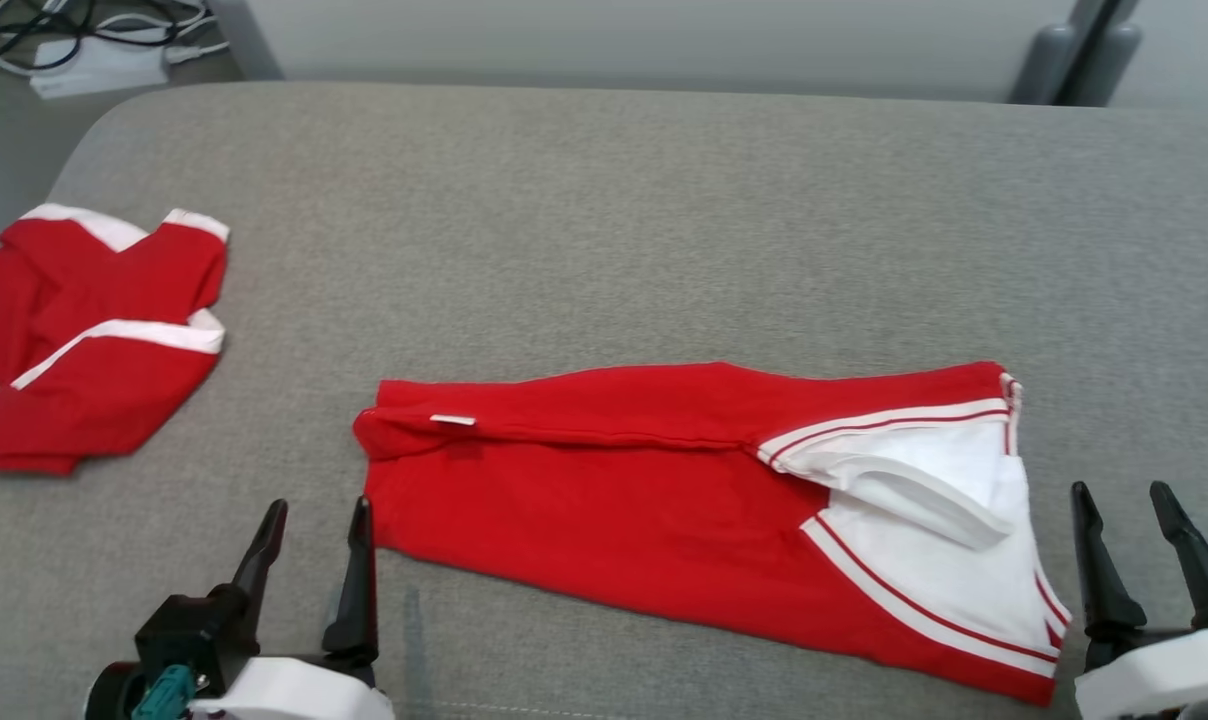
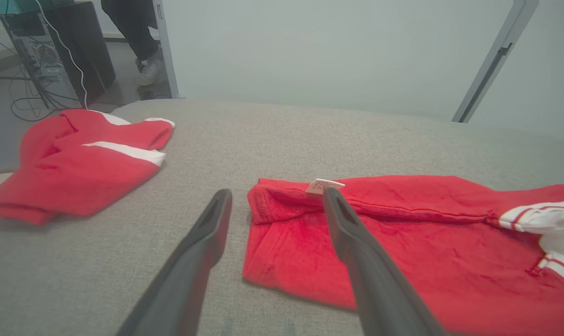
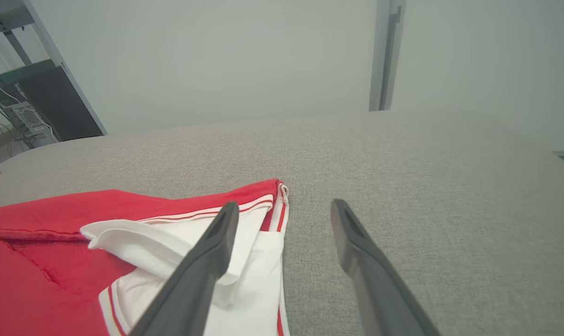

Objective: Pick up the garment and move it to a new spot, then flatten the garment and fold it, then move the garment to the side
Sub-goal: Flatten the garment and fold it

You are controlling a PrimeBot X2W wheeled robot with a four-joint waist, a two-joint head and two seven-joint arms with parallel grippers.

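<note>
The garment [image 1: 664, 500] is red with white striped trim. It lies folded into a long band across the middle of the grey padded surface [image 1: 604, 230], collar end to the right. My left gripper [image 1: 319, 508] stands open just off its left end, touching nothing. In the left wrist view the left gripper [image 2: 277, 193] straddles the hem corner of the garment [image 2: 403, 242] near a small white label [image 2: 323, 185]. My right gripper [image 1: 1119, 492] is open beside the white collar end. In the right wrist view the right gripper [image 3: 284, 205] hovers at the edge of the garment [image 3: 53, 219].
A second red and white garment [image 1: 94, 330] lies crumpled at the surface's left edge, also seen as the second garment [image 2: 76, 158]. Cables and a power strip [image 1: 94, 60] lie on the floor beyond. A computer tower [image 2: 44, 51] and a person's shoe [image 2: 149, 70] are behind.
</note>
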